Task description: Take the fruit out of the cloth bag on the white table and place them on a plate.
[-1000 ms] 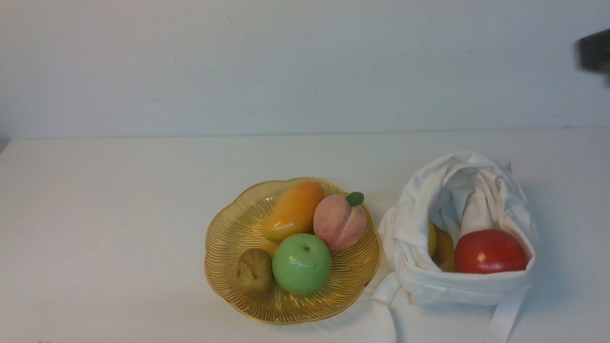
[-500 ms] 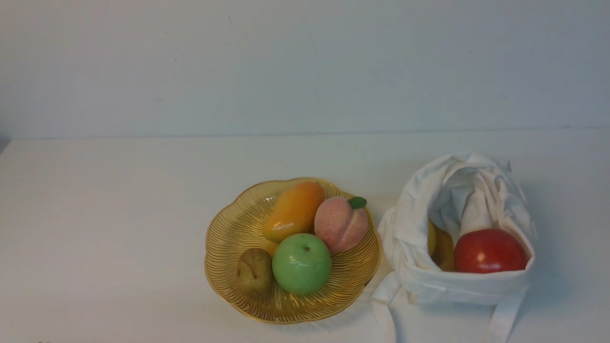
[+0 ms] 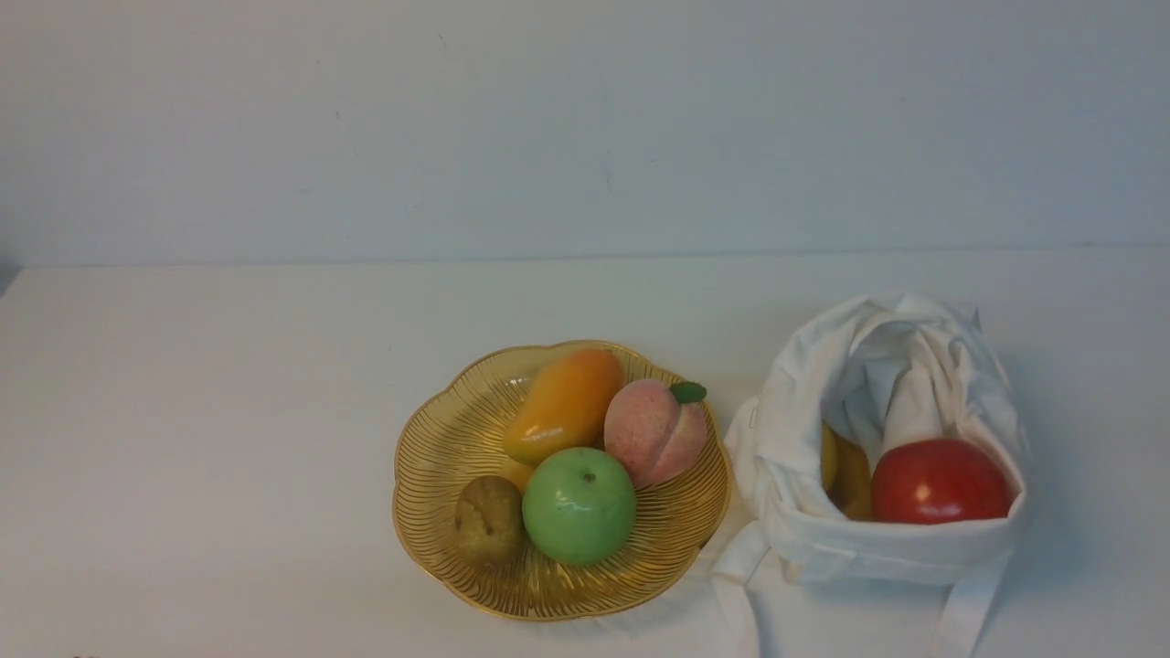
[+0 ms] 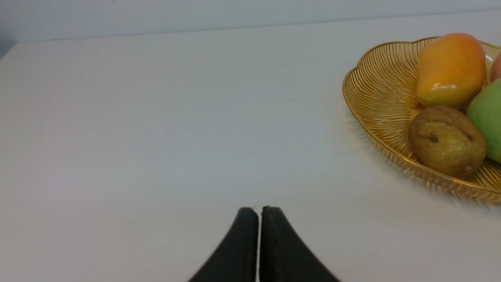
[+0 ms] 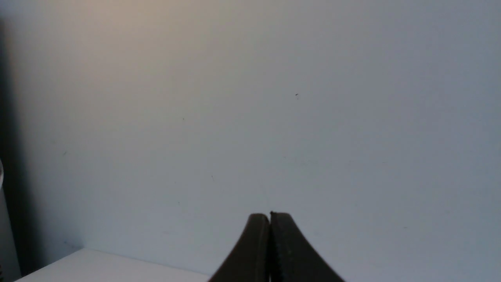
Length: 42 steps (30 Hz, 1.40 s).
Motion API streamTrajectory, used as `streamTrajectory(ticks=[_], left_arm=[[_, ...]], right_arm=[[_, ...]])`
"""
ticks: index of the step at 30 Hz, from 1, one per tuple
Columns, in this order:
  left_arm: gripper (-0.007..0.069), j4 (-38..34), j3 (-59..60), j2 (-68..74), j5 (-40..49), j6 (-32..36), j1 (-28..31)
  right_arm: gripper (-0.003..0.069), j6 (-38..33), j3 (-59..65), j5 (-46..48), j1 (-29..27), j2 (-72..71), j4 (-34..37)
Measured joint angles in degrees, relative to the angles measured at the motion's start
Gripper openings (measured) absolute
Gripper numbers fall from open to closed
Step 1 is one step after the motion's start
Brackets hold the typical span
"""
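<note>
Currently the red apple [image 3: 940,482] lies inside the cloth bag [image 3: 877,553].

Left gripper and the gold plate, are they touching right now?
Apart. The left wrist view shows the left gripper, jaws shut and empty, with a stretch of bare white table between its tips and the rim of the plate.
</note>
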Motion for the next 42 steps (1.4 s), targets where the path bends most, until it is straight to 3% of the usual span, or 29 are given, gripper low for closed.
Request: streamTrajectory(ticks=[6,11,16,22,27,34,42], left_arm=[[-0.0008,0.0,0.0,0.0,0.0,0.0,0.0],[-0.0008,0.0,0.0,0.0,0.0,0.0,0.0],[-0.0008,0.0,0.0,0.0,0.0,0.0,0.0],[-0.0008,0.0,0.0,0.0,0.0,0.0,0.0],[-0.0008,0.0,0.0,0.0,0.0,0.0,0.0],[-0.0008,0.0,0.0,0.0,0.0,0.0,0.0],[-0.0008,0.0,0.0,0.0,0.1,0.0,0.0]], right_arm=[[-0.0013,-2.8,0.1,-2.8,0.0,0.0,5.8],[-0.0013,-19.8,0.1,-3.2,0.0,0.0,20.9],[-0.0013,-28.7,0.1,-3.2,0.0,0.0,28.0],[-0.0013,-30.9,1.6,-3.1,-3.3,-0.5,28.9],[-0.0013,-31.5,11.3,-2.7,-18.3,-0.6,28.0],[-0.0013,-31.6,25.8,-1.1,-29.5,-0.5,26.6],[-0.0013,-31.5,26.4,-0.4,-30.7,-0.5,26.6]])
